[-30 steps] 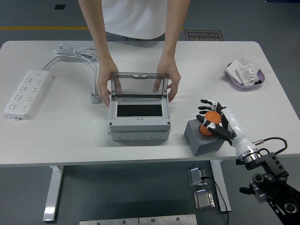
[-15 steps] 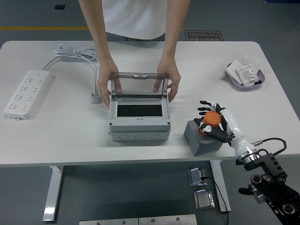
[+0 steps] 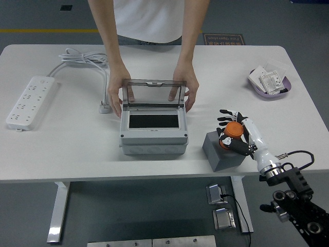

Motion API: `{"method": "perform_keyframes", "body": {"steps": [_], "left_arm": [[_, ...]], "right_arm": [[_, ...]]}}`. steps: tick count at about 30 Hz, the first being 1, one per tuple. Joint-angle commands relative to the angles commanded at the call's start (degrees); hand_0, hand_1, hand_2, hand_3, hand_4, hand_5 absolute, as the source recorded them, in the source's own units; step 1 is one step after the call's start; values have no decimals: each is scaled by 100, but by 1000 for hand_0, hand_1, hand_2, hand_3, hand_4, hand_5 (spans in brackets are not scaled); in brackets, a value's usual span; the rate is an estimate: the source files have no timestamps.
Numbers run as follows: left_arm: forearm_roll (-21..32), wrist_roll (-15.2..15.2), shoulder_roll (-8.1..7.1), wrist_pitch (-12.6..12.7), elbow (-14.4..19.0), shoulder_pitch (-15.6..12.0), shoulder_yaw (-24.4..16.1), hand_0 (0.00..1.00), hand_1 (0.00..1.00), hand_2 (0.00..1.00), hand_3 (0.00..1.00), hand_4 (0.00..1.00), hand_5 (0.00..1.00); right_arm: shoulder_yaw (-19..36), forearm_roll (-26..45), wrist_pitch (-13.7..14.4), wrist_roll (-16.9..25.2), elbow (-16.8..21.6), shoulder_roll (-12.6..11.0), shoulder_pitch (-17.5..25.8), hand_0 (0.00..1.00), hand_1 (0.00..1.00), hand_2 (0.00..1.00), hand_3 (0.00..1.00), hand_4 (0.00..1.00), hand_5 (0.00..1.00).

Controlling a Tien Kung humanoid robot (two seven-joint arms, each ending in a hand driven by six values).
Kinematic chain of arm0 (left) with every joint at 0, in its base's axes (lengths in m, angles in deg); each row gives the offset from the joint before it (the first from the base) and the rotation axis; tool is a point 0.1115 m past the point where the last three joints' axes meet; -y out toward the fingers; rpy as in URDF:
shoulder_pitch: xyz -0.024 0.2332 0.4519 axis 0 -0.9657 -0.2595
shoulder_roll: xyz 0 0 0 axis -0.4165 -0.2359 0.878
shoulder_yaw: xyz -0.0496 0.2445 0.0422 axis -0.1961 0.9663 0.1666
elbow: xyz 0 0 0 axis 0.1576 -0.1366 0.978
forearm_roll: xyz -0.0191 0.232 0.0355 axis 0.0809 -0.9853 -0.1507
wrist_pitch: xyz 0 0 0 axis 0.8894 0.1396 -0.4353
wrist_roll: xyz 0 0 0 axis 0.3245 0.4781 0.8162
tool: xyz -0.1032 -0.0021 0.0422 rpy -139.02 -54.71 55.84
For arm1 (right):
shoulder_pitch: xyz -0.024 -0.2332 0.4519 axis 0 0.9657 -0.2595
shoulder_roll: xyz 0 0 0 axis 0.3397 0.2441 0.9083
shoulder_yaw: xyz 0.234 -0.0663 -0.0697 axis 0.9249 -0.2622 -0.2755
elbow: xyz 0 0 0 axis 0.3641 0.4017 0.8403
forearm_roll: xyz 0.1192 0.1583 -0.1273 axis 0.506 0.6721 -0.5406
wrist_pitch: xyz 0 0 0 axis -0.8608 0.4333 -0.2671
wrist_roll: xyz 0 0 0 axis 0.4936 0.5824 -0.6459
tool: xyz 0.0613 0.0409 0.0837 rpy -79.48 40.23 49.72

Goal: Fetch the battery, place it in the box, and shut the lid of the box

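Fetching is underway: right hand grasps the orange battery atop the grey block. Box, left of the block, sits open; placing and closing remain.

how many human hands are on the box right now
2: one hand on the box at its left side, the other hand at its right, both beside the raised lid.

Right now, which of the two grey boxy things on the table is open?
The larger grey box at centre, its clear lid held upright by the person's hands. The small grey block beside the robot hand is solid, without a lid.
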Motion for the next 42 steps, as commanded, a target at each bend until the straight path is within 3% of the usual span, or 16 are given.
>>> {"method": "perform_keyframes", "body": {"steps": [5, 6, 35, 36, 42], "left_arm": [[-77, -8, 1, 2, 3, 4, -86, 636, 703, 650, 635, 701, 188], [-78, -9, 0, 3, 2, 4, -87, 636, 703, 650, 633, 698, 186], [-86, -40, -1, -1, -9, 38, -108, 637, 705, 656, 640, 717, 166], [-72, -40, 1, -2, -9, 37, -94, 637, 705, 657, 641, 719, 169], [75, -41, 0, -3, -17, 33, 41, 638, 705, 658, 643, 724, 174]], "right_arm": [[16, -34, 68, -19, -8, 3, -47, 311, 464, 607, 661, 2, 2], [20, -39, 75, -22, -9, 2, -53, 254, 414, 581, 623, 2, 2], [-59, -86, 305, -97, -4, -42, -364, 224, 371, 547, 592, 2, 2], [-83, -155, 330, -130, 13, -55, -405, 183, 328, 548, 591, 2, 2], [-330, -765, 345, -573, 227, -171, -750, 163, 294, 548, 587, 2, 2]]}}
